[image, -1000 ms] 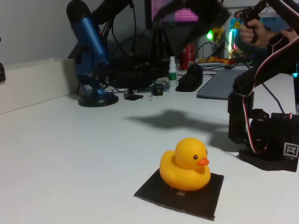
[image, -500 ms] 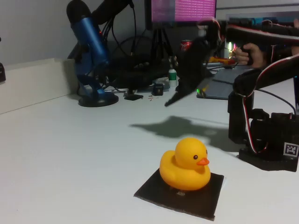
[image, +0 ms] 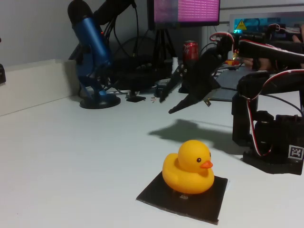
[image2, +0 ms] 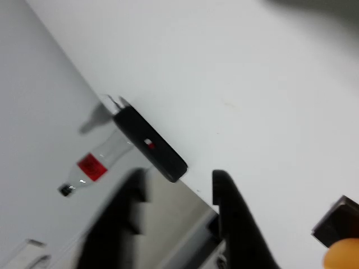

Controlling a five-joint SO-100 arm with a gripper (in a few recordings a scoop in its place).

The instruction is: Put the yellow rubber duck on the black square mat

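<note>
Above the white table point(image: 71, 156), well behind the duck, I log my gripper point(image: 167, 104): black, raised in the air, fingers spread apart with nothing between them, tips pointing down and left in the fixed view. From the wrist view the same gripper point(image2: 176, 185) reads as two dark fingers with a clear gap, blurred at the left one.

Item, arm: black links with red and white wires, running right to a base point(image: 273, 142) that carries a small square printed marker.

Item, the yellow rubber duck point(image: 188, 168): upright, orange beak facing right in the fixed view, sitting on the black square mat point(image: 209, 199), toward the mat's back half. An orange-yellow edge of it shows at the lower right corner of the wrist view point(image2: 342, 255).

Item, the mat: flat on the table, near the front edge of the fixed view, well apart from the gripper.

Item, background: blue microphone point(image: 90, 47) on a round stand at left, red can point(image: 191, 50), lit screen point(image: 185, 12), tangled cables.

Item, wrist view: a clear bottle with a red label point(image2: 92, 165), beside a black block point(image2: 148, 145).
</note>
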